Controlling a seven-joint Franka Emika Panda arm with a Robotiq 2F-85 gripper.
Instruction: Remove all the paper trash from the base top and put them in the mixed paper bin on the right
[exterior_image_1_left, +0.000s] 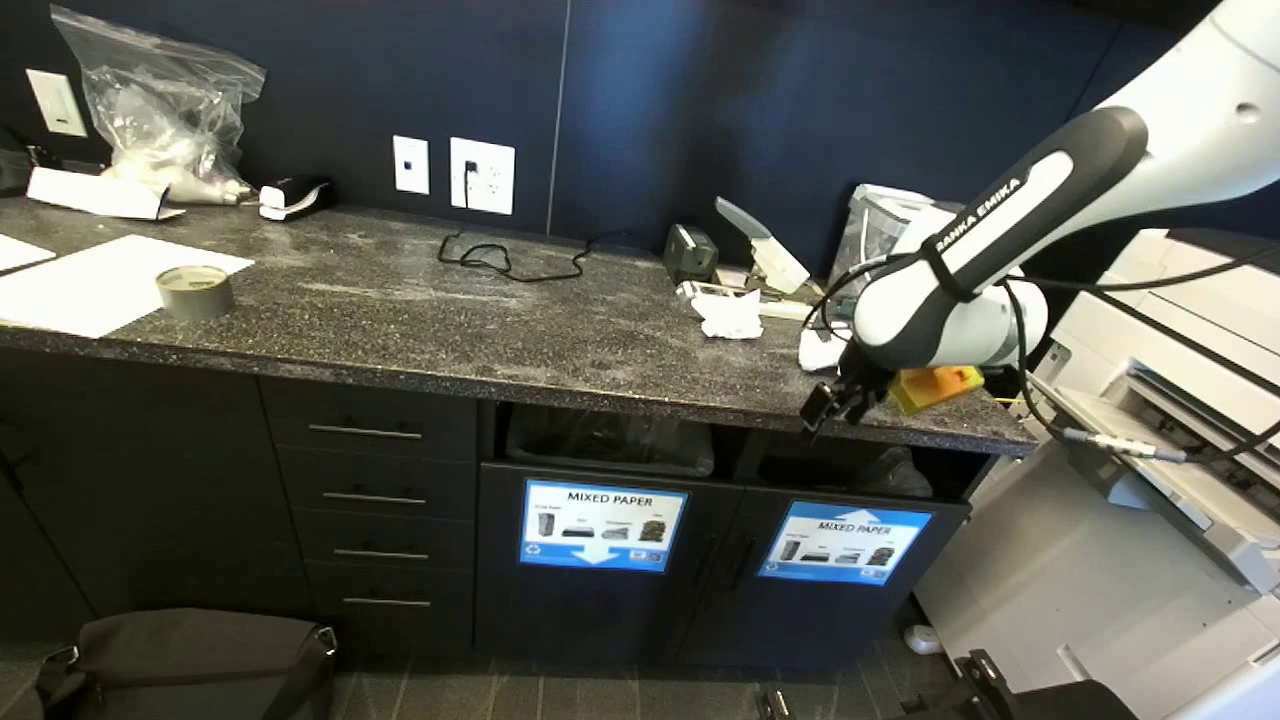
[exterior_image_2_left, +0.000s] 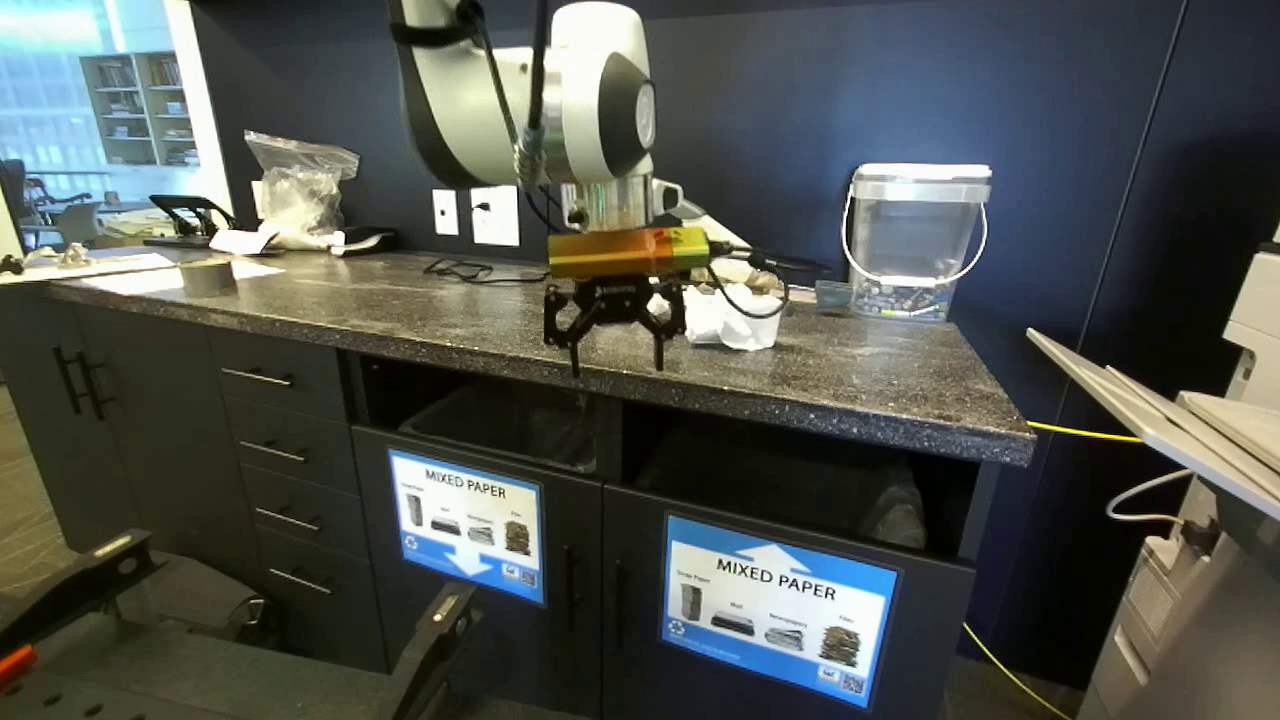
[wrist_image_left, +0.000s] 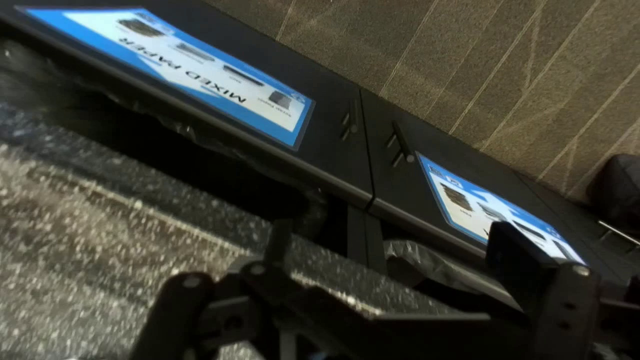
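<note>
Spread apart and holding nothing, the claw (exterior_image_2_left: 617, 368) hung mid-frame in an exterior view, near the front edge of the surface (exterior_image_2_left: 880, 385). The crumpled paper trash (exterior_image_2_left: 742, 330) lay right of it and farther back on the surface, so the reach likely ran that way; no long axis was clear. In an exterior view the arm (exterior_image_1_left: 985, 215) partly hid a second white scrap (exterior_image_1_left: 820, 352). The mixed paper bin (exterior_image_2_left: 780, 600), lower right, was dark inside.

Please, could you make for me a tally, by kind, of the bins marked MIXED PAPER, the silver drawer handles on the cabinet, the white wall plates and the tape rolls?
MIXED PAPER bins: 2
Silver drawer handles: 4
White wall plates: 3
Tape rolls: 1
Total: 10
</note>
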